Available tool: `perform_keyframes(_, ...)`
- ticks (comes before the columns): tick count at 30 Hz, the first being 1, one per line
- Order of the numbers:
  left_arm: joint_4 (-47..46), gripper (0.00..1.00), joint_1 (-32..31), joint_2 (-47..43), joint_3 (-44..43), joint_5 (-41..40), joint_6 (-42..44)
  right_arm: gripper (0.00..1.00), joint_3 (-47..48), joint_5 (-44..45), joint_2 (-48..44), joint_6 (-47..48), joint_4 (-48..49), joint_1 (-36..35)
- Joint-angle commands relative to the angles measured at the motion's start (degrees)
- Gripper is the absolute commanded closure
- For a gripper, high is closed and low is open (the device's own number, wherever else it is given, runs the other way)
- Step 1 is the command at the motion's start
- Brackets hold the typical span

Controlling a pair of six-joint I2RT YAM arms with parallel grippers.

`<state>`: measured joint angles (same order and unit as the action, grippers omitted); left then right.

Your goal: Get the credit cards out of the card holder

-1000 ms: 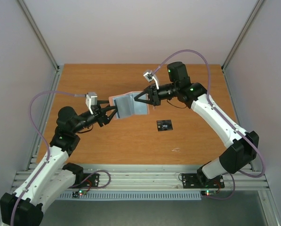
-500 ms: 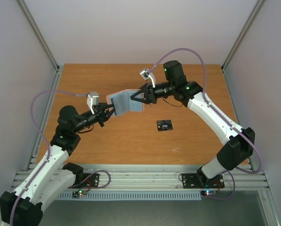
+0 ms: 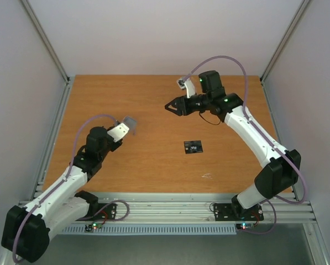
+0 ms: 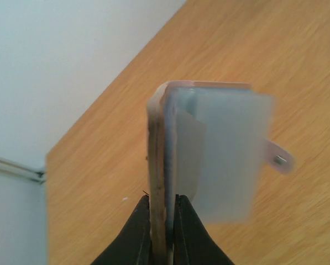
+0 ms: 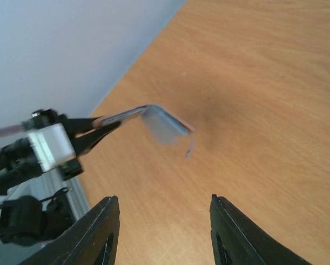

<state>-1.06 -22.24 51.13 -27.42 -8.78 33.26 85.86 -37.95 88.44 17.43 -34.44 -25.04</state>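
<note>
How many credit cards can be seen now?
1: the black rectangular card lies on the wooden table. Others may hide inside the tan-pink bifold holder.

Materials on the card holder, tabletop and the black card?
Card holder: the tan-pink shell looks like soft leather or faux leather, matte; the inside is pale and frosted, probably plastic. Table: orange-brown wood grain, smooth, likely laminate. Black card: thin, flat, presumably plastic; too small to confirm.

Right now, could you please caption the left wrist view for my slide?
Left end effector pinches the card holder by one edge above the wooden table.
</note>
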Motion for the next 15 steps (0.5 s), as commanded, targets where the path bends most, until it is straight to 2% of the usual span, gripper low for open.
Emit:
perform_keyframes(1,-0.38,1.0,-0.39,-0.41,-3.86,-6.74,10.39,0.54,2.36,-2.64,1.45,1.1,0.3,-4.99)
perform_keyframes(5,5.18,1.0,-0.81,-0.8,-5.97,-4.31,5.17,0.55,4.47,-7.12,2.94,1.45,2.18,-8.67)
perform_keyframes(7,9.81,1.0,-0.71,-1.28,-8.77,-0.42,-1.11,0.55,4.91,-9.85,3.58,0.54,4.42,-10.16)
perform_keyframes(11,14.89,1.0,0.71,-2.77,-13.25,13.63,-22.06,0.6,2.81,-14.5,3.75,-7.38,15.19,-11.62)
perform_keyframes(12,14.31,1.0,1.28,-3.63,-13.53,17.92,-28.99,0.62,2.02,-15.19,3.75,-9.37,18.19,-11.83)
perform_keyframes(15,8.01,1.0,3.5,-5.88,-13.32,28.22,-42.55,0.69,0.21,-15.61,3.6,-12.1,22.17,-11.88)
